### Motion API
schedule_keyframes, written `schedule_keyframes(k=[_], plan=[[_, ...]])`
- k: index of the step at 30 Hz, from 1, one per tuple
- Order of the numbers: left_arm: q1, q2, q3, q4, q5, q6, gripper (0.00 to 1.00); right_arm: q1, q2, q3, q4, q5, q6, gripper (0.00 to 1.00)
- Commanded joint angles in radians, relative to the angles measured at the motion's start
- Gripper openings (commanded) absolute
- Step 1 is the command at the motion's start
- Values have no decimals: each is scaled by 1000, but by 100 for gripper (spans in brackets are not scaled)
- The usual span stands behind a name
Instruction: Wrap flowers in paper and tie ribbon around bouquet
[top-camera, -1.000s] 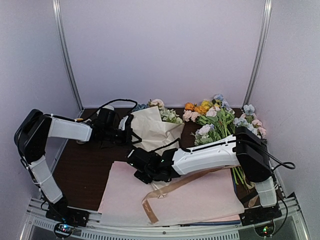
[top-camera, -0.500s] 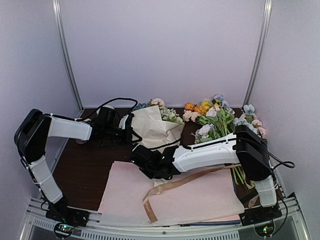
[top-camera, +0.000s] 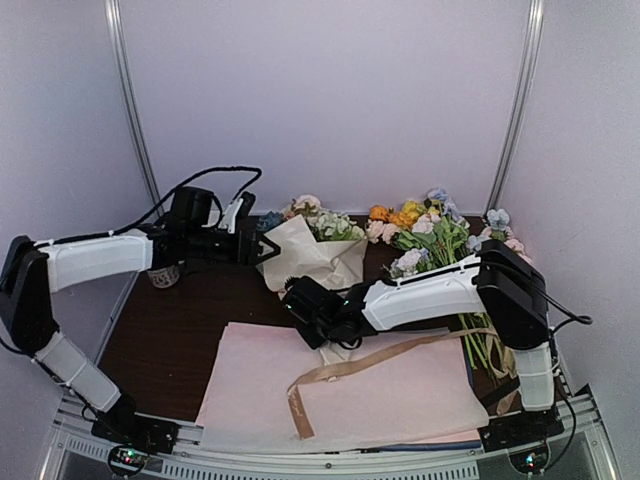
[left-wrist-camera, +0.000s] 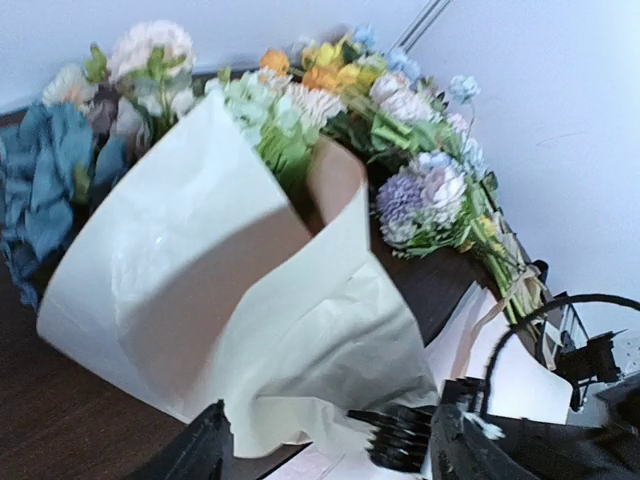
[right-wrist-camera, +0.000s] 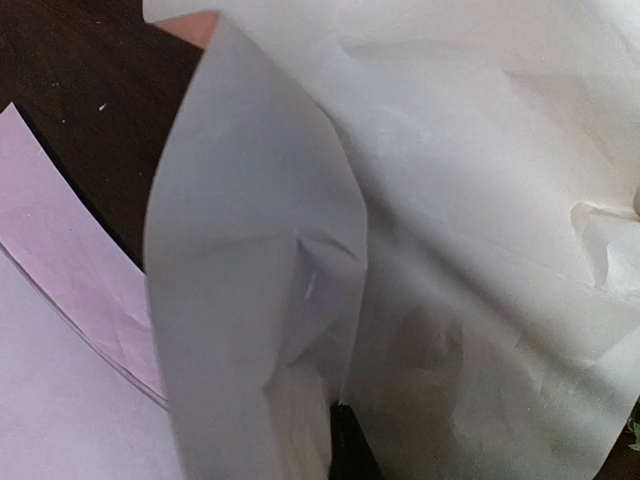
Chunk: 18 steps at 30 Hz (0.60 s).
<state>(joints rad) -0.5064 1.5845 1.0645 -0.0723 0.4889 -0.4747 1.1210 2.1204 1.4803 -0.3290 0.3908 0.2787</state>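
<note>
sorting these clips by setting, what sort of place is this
Probably a robot test booth, not a florist's: plain pale walls framed by metal poles, left arm and right arm bolted to a rail at the near edge of the dark table, with loose flowers, wrapping paper and ribbon.

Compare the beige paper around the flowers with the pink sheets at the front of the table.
The cream-beige wrapping paper is curled into a cone around the pale flowers; the pale pink paper sheets lie flat. The beige paper is creased; the pink sheets look smooth. A tan satin ribbon lies across the pink sheets, not the beige paper. Both are thin paper.
</note>
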Motion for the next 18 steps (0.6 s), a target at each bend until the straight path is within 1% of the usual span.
schedule_keyframes(k=[1,3,5,7,9,11,13,16,18], plan=[[-45,-234,-86,-2,-77,134,71,-21,-57,-40,62,-87,55,0],[-97,-324,-140,-36,-98,202,68,-31,-58,-47,73,-108,69,0],[-170,-398,-201,-62,-100,257,61,-38,-61,-55,86,-126,82,0],[-251,-445,-281,-49,-93,282,55,-44,-66,-69,108,-142,97,0],[-325,-465,-361,-10,-81,288,52,-50,-68,-80,126,-158,107,0],[-397,-450,-411,16,-87,310,53,-58,-71,-91,137,-175,117,0],[-455,-386,-425,4,-122,351,57,-66,-80,-109,161,-194,128,0],[-488,-266,-383,-29,-142,409,64,-82,-97,-143,205,-232,152,0],[-489,-200,-365,-10,-152,427,68,-93,-103,-167,231,-261,171,0]])
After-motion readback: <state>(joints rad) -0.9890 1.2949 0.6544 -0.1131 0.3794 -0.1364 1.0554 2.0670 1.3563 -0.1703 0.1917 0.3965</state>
